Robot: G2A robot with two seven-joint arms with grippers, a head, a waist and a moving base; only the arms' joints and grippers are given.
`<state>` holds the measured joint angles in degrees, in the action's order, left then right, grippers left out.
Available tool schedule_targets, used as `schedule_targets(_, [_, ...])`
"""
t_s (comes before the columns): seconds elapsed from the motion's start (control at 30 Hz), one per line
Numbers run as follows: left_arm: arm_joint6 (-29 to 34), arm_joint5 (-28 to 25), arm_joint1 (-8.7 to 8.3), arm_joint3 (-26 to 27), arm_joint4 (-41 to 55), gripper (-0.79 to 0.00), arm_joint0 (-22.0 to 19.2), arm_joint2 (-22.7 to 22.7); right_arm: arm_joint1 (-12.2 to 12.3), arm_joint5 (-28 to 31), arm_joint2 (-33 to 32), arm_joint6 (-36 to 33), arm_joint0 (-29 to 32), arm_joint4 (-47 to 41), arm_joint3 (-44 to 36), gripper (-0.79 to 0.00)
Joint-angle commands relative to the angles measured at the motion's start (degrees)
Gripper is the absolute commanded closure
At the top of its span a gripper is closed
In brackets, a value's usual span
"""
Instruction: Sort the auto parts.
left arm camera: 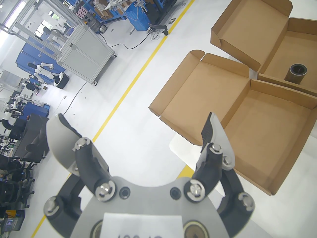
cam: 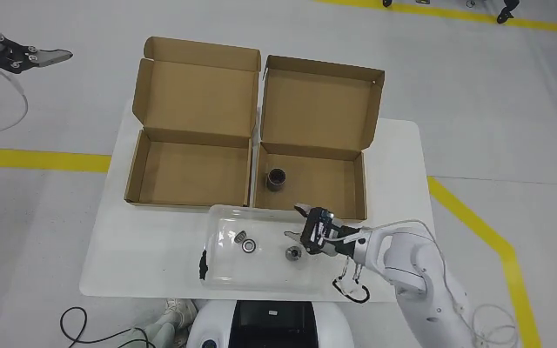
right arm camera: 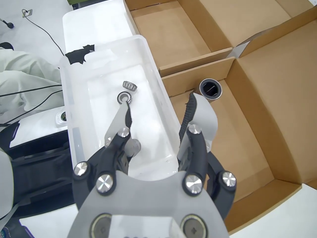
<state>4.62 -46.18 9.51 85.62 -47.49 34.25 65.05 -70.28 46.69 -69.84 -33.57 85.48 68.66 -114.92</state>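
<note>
right pincer spread over clear bin | left pincer spread, over floor

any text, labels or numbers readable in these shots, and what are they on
White label on the mount of the left gripper: print cut off by the picture's edge, not readable.
Cardboard boxes and clear bin: no print seen.
Nothing else is legible.

white table on a pale grey floor, yellow floor line to its left, blue shelving far off
</note>
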Motion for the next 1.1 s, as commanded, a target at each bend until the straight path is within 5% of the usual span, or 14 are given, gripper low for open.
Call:
schedule_targets(0.0, [0.0, 0.0, 0.0, 0.0, 0.0, -0.785, 0.0, 0.0, 0.3, 0.9, 0.0, 1.3, 1.3, 2.0, -0.6, -0.462])
schedule_targets(0.1, [0.0, 0.0, 0.0, 0.0, 0.0, -0.785, 0.0, 0.0, 0.8, 1.5, -0.1, 2.7, 3.3, 5.4, -1.3, -0.52])
schedule_targets(0.47, [0.0, 0.0, 0.0, 0.0, 0.0, -0.785, 0.0, 0.0, 1.5, -1.3, 4.1, -1.2, 5.3, 14.6, -2.3, -0.508])
schedule_targets(1.07, [0.0, 0.0, 0.0, 0.0, 0.0, -0.785, 0.0, 0.0, 1.2, -3.8, 11.7, -12.4, -1.1, 12.7, 4.9, -0.545])
